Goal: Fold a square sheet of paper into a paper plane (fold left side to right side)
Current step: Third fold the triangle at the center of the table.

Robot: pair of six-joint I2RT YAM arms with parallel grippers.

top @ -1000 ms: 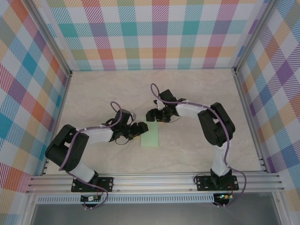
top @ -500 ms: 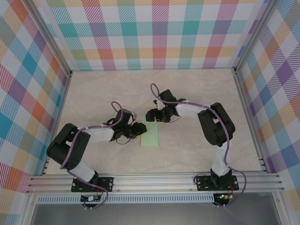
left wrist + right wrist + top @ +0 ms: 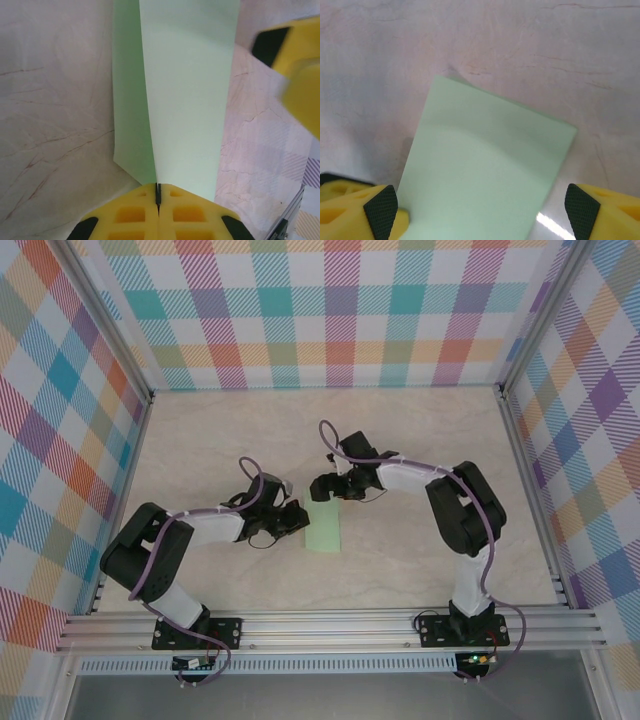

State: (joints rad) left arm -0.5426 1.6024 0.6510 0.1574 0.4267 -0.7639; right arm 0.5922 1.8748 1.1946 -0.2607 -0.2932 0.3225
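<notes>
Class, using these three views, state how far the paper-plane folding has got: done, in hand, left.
Done: the sheet of paper lies doubled into a narrow strip. In hand: the left gripper is shut on the strip's edge, where two layers meet; the right gripper hangs open over its far end. Left: all nose and wing creases; no pointed dart yet.

sheet of paper [image 3: 323, 530]: pale green — plain
table [image 3: 420, 430]: beige, faint marble veins
walls [image 3: 340, 310]: multicolour plaid
right gripper fingers [image 3: 350, 205]: yellow — black pads
</notes>
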